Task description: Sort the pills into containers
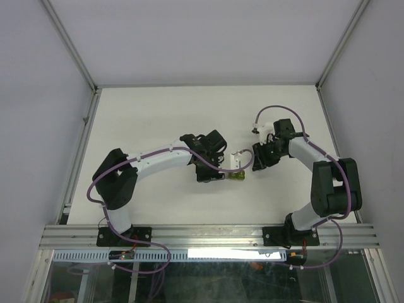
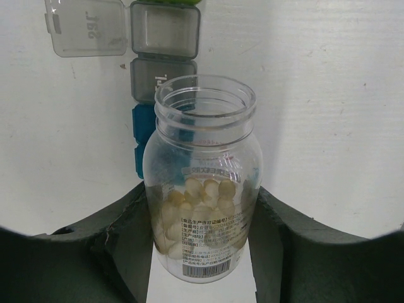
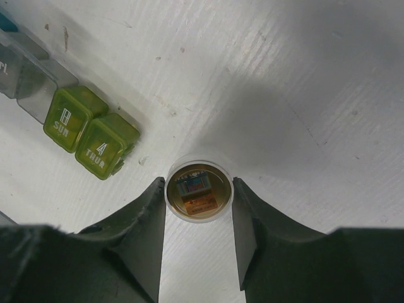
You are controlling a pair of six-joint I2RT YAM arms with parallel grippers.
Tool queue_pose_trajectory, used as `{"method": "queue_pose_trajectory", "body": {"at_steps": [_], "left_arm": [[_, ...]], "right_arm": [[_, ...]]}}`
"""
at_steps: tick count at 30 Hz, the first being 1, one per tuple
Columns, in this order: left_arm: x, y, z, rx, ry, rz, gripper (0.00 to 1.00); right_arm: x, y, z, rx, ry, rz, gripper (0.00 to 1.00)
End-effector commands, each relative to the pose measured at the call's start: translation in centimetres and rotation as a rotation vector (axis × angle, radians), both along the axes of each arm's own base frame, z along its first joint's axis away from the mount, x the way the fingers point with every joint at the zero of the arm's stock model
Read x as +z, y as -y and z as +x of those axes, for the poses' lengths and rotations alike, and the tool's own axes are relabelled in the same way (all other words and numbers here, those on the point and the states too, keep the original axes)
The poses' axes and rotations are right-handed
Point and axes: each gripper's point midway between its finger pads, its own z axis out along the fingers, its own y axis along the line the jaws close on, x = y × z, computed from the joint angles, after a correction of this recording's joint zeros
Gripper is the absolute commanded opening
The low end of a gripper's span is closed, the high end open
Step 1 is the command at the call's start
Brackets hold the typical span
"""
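The white counter [image 1: 158, 120] carries every item near its middle, somewhat toward the near edge. Your left gripper [image 2: 202, 192] is clamped on an uncapped clear bottle [image 2: 203, 145], with pale pills [image 2: 201, 205] gathered toward the bottle's base. The containers [image 2: 163, 76] lie just beyond that bottle, with one grey lid [image 2: 85, 28] flipped open. Your right gripper [image 3: 198, 184] is pressed against both sides of a round white-rimmed object [image 3: 199, 192], brown inside, near the strip's green end.
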Motion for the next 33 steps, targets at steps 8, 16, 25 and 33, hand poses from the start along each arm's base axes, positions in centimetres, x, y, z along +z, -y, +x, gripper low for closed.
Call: {"method": "queue_pose_trajectory", "body": {"at_steps": [8, 16, 25, 33], "left_arm": [[1.8, 1.7, 1.8, 0.179, -0.004, -0.031, 0.0], [1.0, 1.6, 1.7, 0.198, -0.024, -0.006, 0.0], [0.3, 1.1, 2.0, 0.186, -0.007, 0.036, 0.0], [0.0, 0.6, 1.9, 0.137, 0.002, 0.06, 0.0]], "right_arm": [[0.8, -0.2, 1.5, 0.019, 0.041, -0.01, 0.29], [0.2, 0.0, 1.4, 0.019, 0.024, -0.027, 0.37], [0.5, -0.1, 1.4, 0.02, 0.027, -0.025, 0.52], [1.0, -0.1, 1.3, 0.026, 0.039, -0.017, 0.73]]}}
